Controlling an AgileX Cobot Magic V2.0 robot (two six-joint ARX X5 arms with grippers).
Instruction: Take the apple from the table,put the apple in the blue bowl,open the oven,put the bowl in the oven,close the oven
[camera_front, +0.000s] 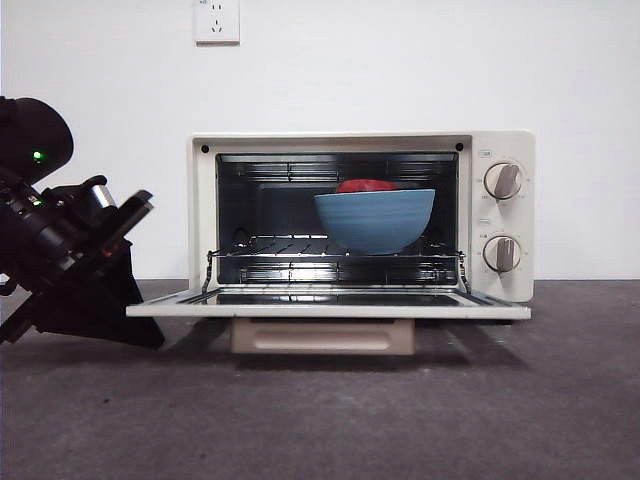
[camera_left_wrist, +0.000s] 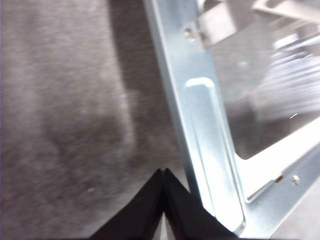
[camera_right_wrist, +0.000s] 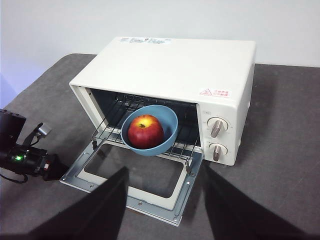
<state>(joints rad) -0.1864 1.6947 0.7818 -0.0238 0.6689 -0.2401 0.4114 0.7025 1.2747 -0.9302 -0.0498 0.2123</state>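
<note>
The cream-white oven (camera_front: 500, 150) (camera_right_wrist: 175, 65) stands with its door (camera_front: 330, 309) (camera_right_wrist: 150, 202) folded down flat. On its wire rack (camera_front: 280, 248) sits the blue bowl (camera_front: 375, 220) (camera_right_wrist: 167, 125) holding the red apple (camera_front: 365, 186) (camera_right_wrist: 145, 131). My left gripper (camera_left_wrist: 163, 174) (camera_front: 148, 336) is shut and empty, low on the table (camera_front: 320, 420) beside the door's left edge, whose metal frame (camera_left_wrist: 200, 125) lies right by its tips. High in front of the oven, my right gripper (camera_right_wrist: 165, 170) hangs open and empty.
Two round knobs (camera_front: 502, 181) sit on the oven's right panel. The door's beige handle (camera_front: 322, 336) hangs below its front edge. A white wall with a socket (camera_front: 217, 20) stands behind. Bare grey table stretches in front of and right of the oven.
</note>
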